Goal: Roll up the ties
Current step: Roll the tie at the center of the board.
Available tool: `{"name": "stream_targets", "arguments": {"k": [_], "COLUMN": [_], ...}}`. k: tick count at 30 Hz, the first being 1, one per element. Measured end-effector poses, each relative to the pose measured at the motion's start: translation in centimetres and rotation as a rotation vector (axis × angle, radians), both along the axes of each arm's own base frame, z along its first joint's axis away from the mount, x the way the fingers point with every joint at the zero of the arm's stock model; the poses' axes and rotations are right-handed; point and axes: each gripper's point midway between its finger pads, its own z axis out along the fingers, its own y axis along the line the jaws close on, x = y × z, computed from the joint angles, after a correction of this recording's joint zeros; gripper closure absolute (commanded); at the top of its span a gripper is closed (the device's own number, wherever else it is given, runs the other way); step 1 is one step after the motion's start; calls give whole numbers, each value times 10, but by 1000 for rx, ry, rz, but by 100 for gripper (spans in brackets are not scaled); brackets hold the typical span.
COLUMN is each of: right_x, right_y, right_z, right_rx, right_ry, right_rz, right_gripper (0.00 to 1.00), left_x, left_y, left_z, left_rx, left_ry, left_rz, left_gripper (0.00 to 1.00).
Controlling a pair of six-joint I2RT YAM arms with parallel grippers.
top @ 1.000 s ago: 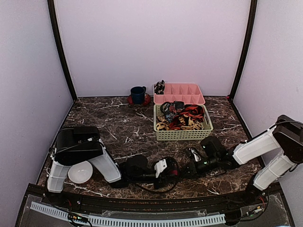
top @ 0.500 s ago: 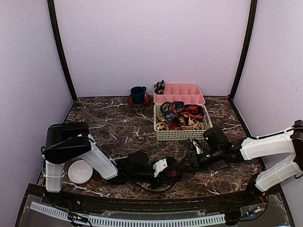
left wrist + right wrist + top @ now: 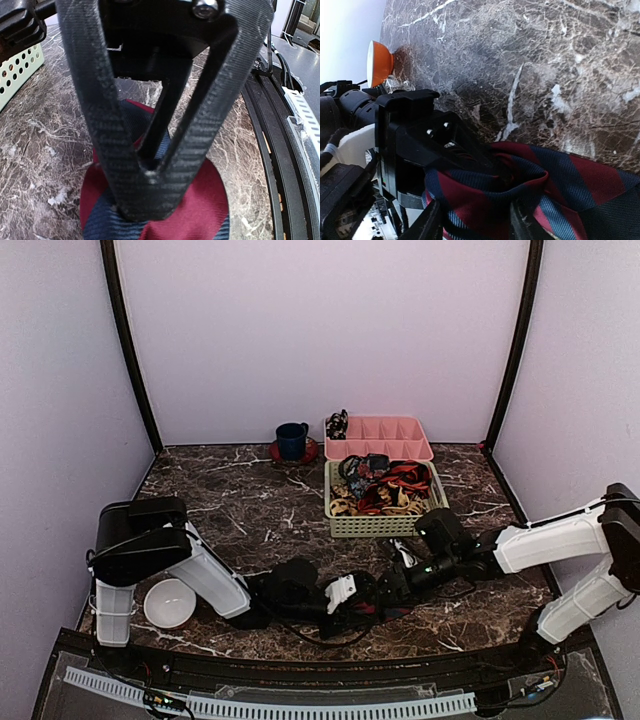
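Left end effector (image 3: 150,172) pinched shut on striped tie (image 3: 540,175); right end effector (image 3: 472,225) parted, straddling its fold. Soft, limp, likely slippery: best gripped across the flat band.

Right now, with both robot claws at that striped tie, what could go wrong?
The left gripper pinches the striped tie with its fingertips only, so the cloth might slip free. The right gripper is open around bunched fabric; closing there might crease or snag it. The two grippers sit very close and could bump.
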Motion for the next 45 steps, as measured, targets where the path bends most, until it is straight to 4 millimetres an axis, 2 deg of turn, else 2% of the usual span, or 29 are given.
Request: {"name": "stream_targets", "arguments": {"k": [2, 4, 5, 8, 11, 17, 21, 25, 29, 37, 41, 43, 45], "right_x": [-1, 1, 2, 4, 6, 12, 16, 21, 23, 23, 23, 23, 23], "right_y": [1, 3, 4, 4, 2, -6, -15, -22, -26, -28, -29, -29, -30], "right_z": [1, 4, 6, 7, 2, -10, -18, -26, -33, -38, -39, -39, -39], "right_rx": [5, 14, 17, 8, -7, -22, -20, -27, -31, -26, -22, -22, -22], "right_ry": [-3, -18, -26, -38, -47, -49, -39, -30, -24, -33, -40, -43, -45], "right_rz": [9, 20, 21, 27, 28, 11, -16, -41, -56, -61, -64, -68, -69], "right_gripper": [90, 100, 100, 100, 100, 100, 100, 100, 100, 100, 100, 100, 100], "left_x": [0, 0, 0, 1, 2, 3, 4, 5, 8, 15, 18, 19, 19], "left_y": [0, 0, 0, 0, 1, 6, 9, 10, 6, -12, -20, -21, -23], "left_z": [0, -1, -1, -1, -2, -2, -4, -4, 5, 3, 5, 5, 5], "left_rx": [3, 5, 8, 8, 14, 31, 29, 20, -27, -106, -126, -129, -132], "left_ry": [-1, 0, 1, 5, 6, 15, 25, 34, 53, 128, 152, 163, 176], "left_rz": [-2, -3, -3, -5, -8, 4, 21, 37, 62, 100, 112, 116, 118], "left_gripper": [80, 79, 77, 58, 44, 29, 25, 24, 24, 27, 36, 47, 63]}}
